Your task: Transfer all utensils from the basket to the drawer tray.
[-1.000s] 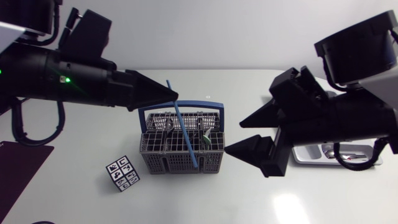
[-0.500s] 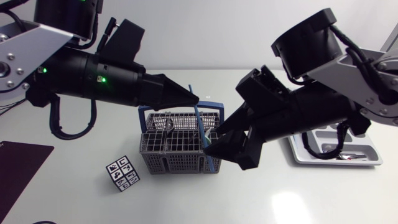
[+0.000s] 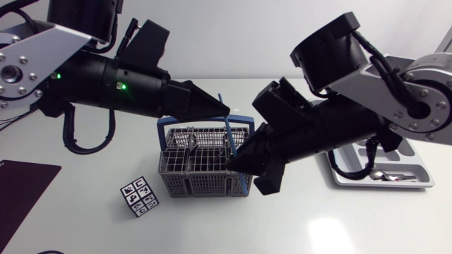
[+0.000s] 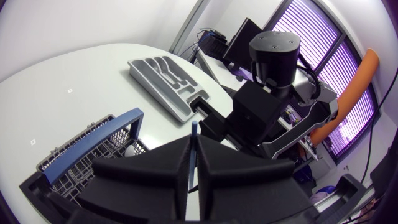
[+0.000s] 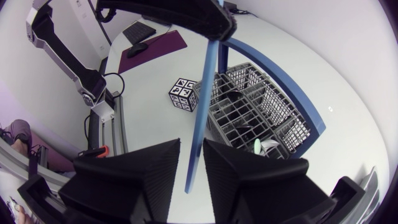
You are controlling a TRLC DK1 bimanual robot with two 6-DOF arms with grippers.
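Head view: two robot arms meet over one grey wire basket [image 3: 198, 185] with a blue handle. The left gripper [image 3: 224, 109] is clamped tight on the top of one long blue stick [image 3: 227, 131], which stands tilted at the basket's right side, its lower end by the right front corner. The right gripper [image 3: 244, 175], also at the basket's right side, has its fingers parted around the stick without clear contact. Darker utensils lie in the basket; their number cannot be told. One grey drawer tray [image 3: 381, 185] sits well to the basket's right, and one patterned cube [image 3: 139, 197] sits near its left front corner.
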